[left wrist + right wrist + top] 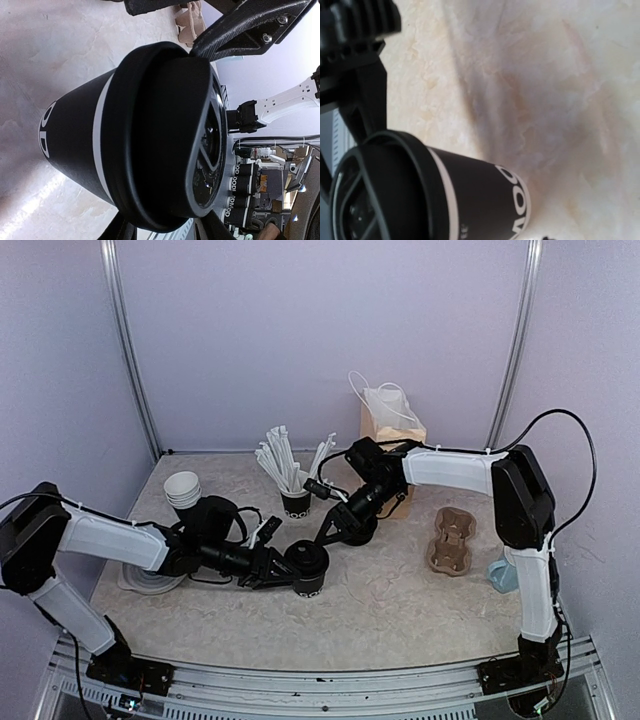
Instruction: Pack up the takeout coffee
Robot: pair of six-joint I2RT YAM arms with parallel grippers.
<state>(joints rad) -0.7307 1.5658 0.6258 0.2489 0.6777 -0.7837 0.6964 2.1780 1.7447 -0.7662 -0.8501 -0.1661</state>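
**Top view:** A small black paper cup with a black plastic lid (307, 565) stands upright on the mottled beige table (400, 610), just left of the frame's centre. The left gripper (290, 573) reaches in from the left of the frame, its fingertips at the cup's side. The right gripper (333, 537) hangs just above and to the right of the lid, its jaws seemingly parted and gripping nothing. At upper left of the table is a stack of white-rimmed black cups (183, 490). Behind the lidded cup, a black holder of white wrapped sticks (285, 465) stands near a brown paper bag with white handles (392, 430). A brown pulp cup carrier (450, 540) lies at the right, well apart from the cup, with a pale blue mug (503, 575) beyond it at the frame's right edge.

**Left wrist:** The lidded cup fills the frame, its white band of lettering at the left. The upper finger (250, 25) bears on the lid's rim.

**Right wrist:** The cup sits at lower left, lid toward the left edge and lettered base toward the centre. A black strut in the upper left comes down to the lid. Whose finger it is cannot be told.
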